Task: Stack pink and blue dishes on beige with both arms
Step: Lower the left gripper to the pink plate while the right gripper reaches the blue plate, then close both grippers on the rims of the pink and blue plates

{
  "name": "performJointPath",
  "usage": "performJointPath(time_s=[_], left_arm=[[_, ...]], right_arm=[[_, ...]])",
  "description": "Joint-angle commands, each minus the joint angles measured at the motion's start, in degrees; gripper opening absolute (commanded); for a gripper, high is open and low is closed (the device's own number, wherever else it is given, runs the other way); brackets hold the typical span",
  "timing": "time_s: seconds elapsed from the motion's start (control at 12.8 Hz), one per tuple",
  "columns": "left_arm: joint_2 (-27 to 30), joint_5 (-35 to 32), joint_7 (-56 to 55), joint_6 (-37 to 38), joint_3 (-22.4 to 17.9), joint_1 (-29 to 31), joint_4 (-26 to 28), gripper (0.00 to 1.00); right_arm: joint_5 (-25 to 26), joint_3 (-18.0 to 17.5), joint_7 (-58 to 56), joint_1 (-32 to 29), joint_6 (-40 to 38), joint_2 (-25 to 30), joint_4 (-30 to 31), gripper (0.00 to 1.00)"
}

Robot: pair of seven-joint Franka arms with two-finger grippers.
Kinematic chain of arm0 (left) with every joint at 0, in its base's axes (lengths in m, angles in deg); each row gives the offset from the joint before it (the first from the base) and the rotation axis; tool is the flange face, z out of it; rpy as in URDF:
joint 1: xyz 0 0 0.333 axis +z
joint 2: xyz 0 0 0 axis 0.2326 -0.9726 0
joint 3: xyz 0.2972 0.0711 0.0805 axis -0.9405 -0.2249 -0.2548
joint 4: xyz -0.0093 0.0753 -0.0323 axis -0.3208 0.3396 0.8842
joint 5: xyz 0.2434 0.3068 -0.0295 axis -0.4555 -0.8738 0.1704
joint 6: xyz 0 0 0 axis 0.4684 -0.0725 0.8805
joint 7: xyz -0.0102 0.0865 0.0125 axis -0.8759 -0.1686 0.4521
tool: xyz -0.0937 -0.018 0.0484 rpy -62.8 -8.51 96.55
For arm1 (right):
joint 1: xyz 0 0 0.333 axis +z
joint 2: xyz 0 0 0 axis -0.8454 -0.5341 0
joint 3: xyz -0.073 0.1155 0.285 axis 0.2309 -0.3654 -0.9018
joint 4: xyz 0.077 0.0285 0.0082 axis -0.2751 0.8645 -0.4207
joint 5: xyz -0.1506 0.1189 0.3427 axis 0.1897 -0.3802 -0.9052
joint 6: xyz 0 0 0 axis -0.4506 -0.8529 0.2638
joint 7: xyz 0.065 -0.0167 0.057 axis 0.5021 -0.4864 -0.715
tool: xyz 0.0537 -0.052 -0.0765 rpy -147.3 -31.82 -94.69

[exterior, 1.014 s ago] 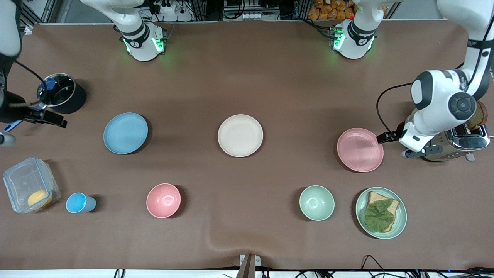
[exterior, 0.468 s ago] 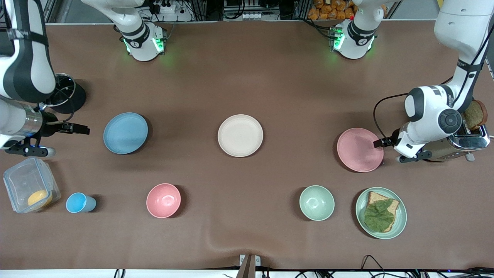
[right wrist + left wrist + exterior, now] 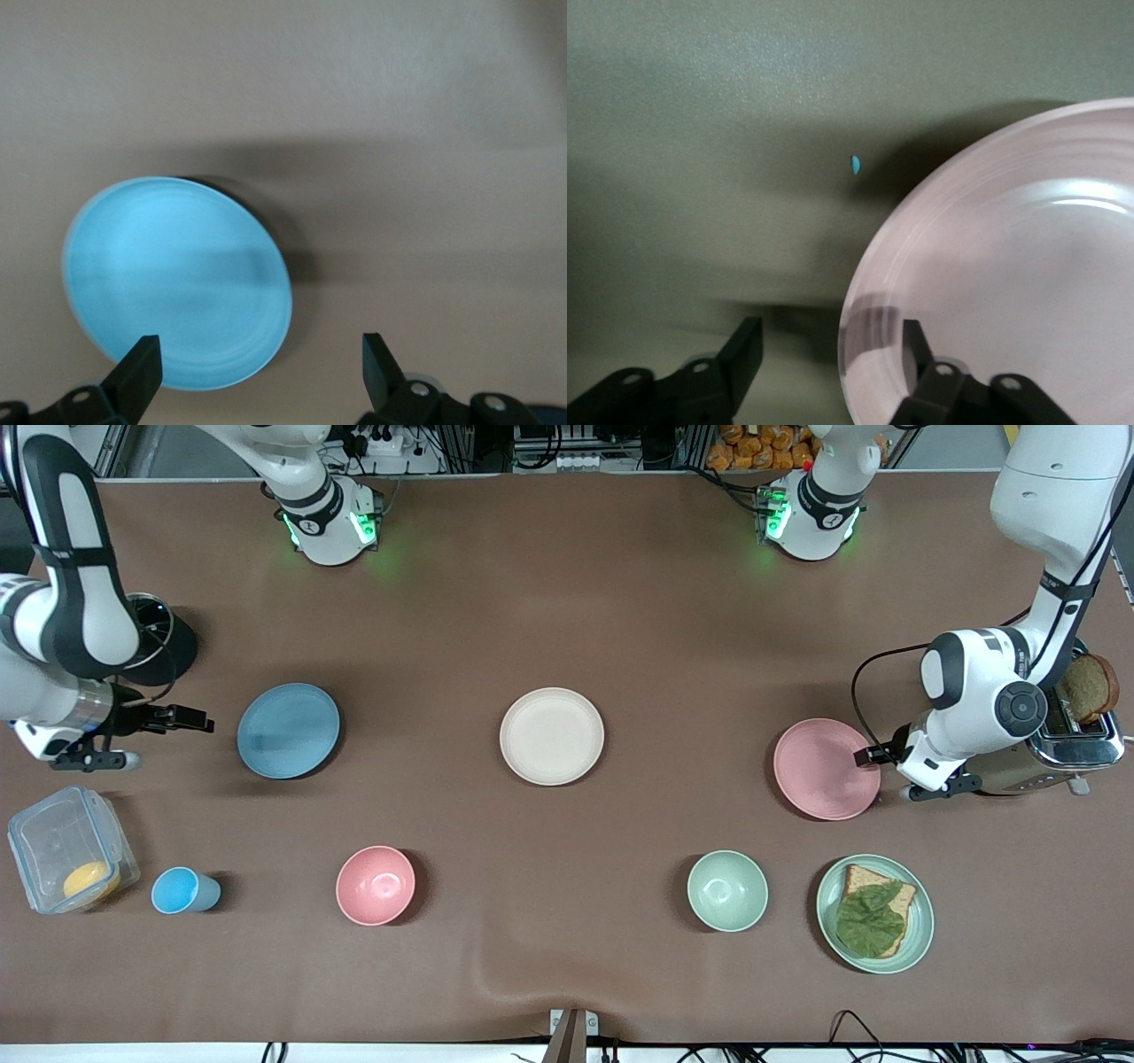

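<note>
The beige plate [image 3: 551, 736] lies mid-table. The pink plate [image 3: 827, 769] [image 3: 1010, 266] lies toward the left arm's end. My left gripper [image 3: 864, 756] [image 3: 828, 354] is open at that plate's rim on the toaster's side, one finger over the plate and the other off it, with the rim between them. The blue plate [image 3: 288, 731] [image 3: 177, 283] lies toward the right arm's end. My right gripper [image 3: 197, 721] [image 3: 259, 367] is open beside it, a short gap from its rim, holding nothing.
A steel pot [image 3: 151, 629] stands by the right arm. A toaster [image 3: 1067, 748] holding bread stands by the left arm. Nearer the front camera are a clear box [image 3: 69, 859], blue cup [image 3: 182, 890], pink bowl [image 3: 376, 885], green bowl [image 3: 727, 890] and green plate with toast [image 3: 875, 913].
The left gripper has come down over the pink plate's rim. The right arm has swung from the pot toward the blue plate, closing most of the gap.
</note>
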Motion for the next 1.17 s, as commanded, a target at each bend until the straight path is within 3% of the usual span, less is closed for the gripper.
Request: performJointPath(time_s=[0.0, 0.31, 0.47, 0.62, 0.78, 0.94, 1.09], left_arm=[[-0.53, 1.28, 0.91, -0.94, 0.51, 0.62, -0.44, 0.50], [-0.88, 2.08, 0.91, -0.94, 0.51, 0.62, -0.44, 0.28], [-0.71, 2.08, 0.91, -0.94, 0.69, 0.36, -0.61, 0.00], [0.34, 2.08, 0.56, -0.85, 0.86, 0.09, -0.61, 0.00], [2.97, 2.16, -0.05, -0.24, 2.35, 0.27, -0.61, 0.00], [6.57, 2.25, -0.67, 2.38, 4.63, 0.36, -0.79, 0.00], [10.35, 3.65, -2.07, 6.08, 7.79, 0.36, -2.27, 0.00]], right_arm=[[-3.69, -0.75, -6.09, -2.30, 3.21, -3.30, 1.78, 1.00], [-4.58, -0.92, -8.04, -2.39, 4.80, -9.03, 1.60, 1.00], [-4.58, -1.10, -8.13, -2.12, 4.80, -9.91, 1.52, 1.00], [-5.45, -1.27, -8.22, -1.86, 4.80, -11.22, 1.34, 0.95], [-5.72, -1.27, -8.13, -0.90, 4.62, -11.58, 1.25, 0.67], [-6.69, -1.27, -8.22, -0.80, 4.53, -12.20, 1.25, 0.32], [-6.95, -1.27, -9.71, -0.54, 4.18, -12.46, 0.99, 0.06]])
